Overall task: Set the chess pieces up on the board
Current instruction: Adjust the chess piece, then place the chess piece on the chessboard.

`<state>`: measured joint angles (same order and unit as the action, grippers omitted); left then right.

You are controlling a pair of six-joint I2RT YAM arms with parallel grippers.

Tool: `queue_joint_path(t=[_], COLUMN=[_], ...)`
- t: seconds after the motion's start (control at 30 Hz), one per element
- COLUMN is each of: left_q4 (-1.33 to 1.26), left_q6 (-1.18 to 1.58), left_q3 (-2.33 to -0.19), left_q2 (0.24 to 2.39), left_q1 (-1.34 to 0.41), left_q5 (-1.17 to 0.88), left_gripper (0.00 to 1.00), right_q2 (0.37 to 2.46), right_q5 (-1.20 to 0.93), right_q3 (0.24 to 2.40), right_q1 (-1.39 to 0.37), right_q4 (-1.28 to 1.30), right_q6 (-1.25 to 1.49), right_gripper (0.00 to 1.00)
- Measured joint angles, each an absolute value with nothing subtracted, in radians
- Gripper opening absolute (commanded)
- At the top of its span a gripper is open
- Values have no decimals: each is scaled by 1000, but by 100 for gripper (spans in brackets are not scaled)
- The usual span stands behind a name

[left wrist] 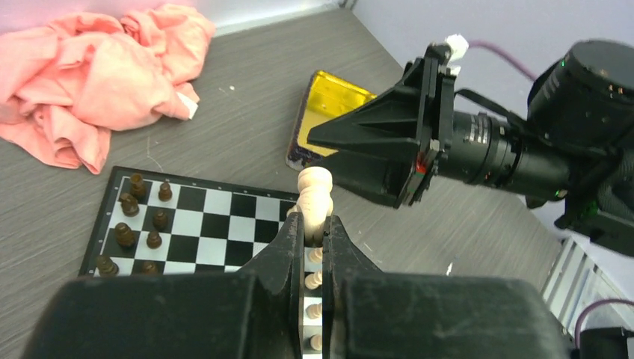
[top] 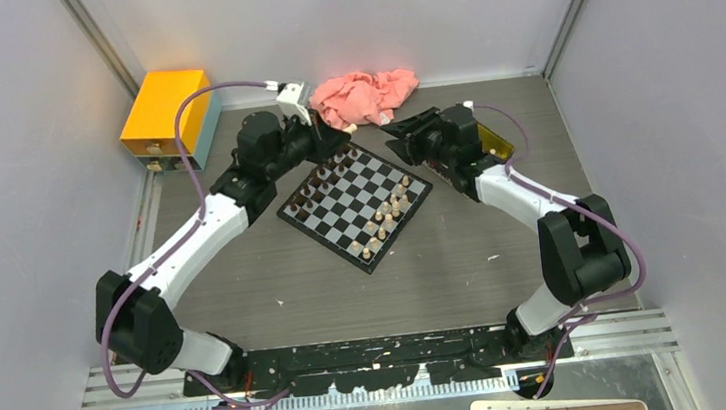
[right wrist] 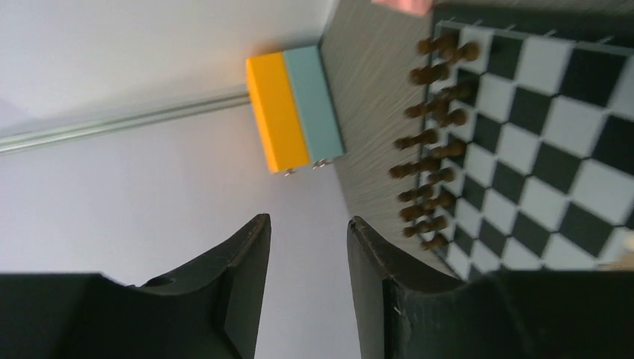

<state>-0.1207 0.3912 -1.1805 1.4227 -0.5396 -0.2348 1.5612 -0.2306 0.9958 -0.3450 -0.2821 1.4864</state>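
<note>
**Top external.** The board [top: 355, 199] is lying cornerwise mid-table. Dark chess pieces [top: 313, 192] are crowding its 10 o'clock edge and pale ones are lining the 4 o'clock edge. The left gripper [top: 338, 147] and the right gripper [top: 400, 129] are facing each other tip to tip over the board's 12 o'clock corner. A pink cloth [top: 366, 97] is lying beyond them at 12 o'clock. What either gripper has hold of is too small to tell here.

**Left wrist.** The left fingers are pinched tight on the lower body of a pale piece [left wrist: 314, 196]. It is turned wood with a rounded head over a waisted neck, standing nearly upright above the fingertips (rank uncertain, perhaps a bishop or a pawn). It is hanging in the air above the board, with more pale figures showing on the squares below. The right gripper's black fingers are pointing in from 2 o'clock, close to the piece's head but apart from it. A yellow tray [left wrist: 333, 112] is sitting off the board behind.

**Right wrist.** The right jaws are standing well apart with nothing between them. The dark rows are showing at 2 o'clock, beside an orange-and-teal box [right wrist: 295, 108].

**Judgement.** The step in hand seems to be placing this pale piece, with the left arm doing the carrying. The next move probably calls for the right gripper backing clear. The left would then be lowering the piece upright onto a free square at the pale side, without clipping its neighbours.
</note>
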Motion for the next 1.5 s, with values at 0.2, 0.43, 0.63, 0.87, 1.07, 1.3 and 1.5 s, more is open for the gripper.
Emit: queue_joint_path(t=[0.2,0.43,0.63,0.87,1.07,1.3,1.5], left_q4=[65,290,440,602,738,837,855], left_q6=[309,187,89,-37,-108,-136,-136], left_q3=[-1312,-1506,-1638,-1781,-1900,-1960,-2019], left_q2=[1531,1704,1792,1850,1916,1972,2006], left_q1=[-558,-628,-670,-679,-679,-679,-679], left_q5=[-321,-369,-369,-369,-406,-459,-490], left_gripper=[0,0,0,0,0,0,0], right_q2=[1523,1461,1431,1306,1190,1155,1056], right_q5=[-171,-90,-68,-65,-65,-63,10], right_q3=[998,1010,1041,1039,1038,1031,981], right_q1=[-270,-236,-231,-235,-284,-326,-326], right_q4=[-105,22,137,223,272,351,393], right_q6=[1273,1080,904,588,351,250,275], right_gripper=[48,48,48,44,42,43,43])
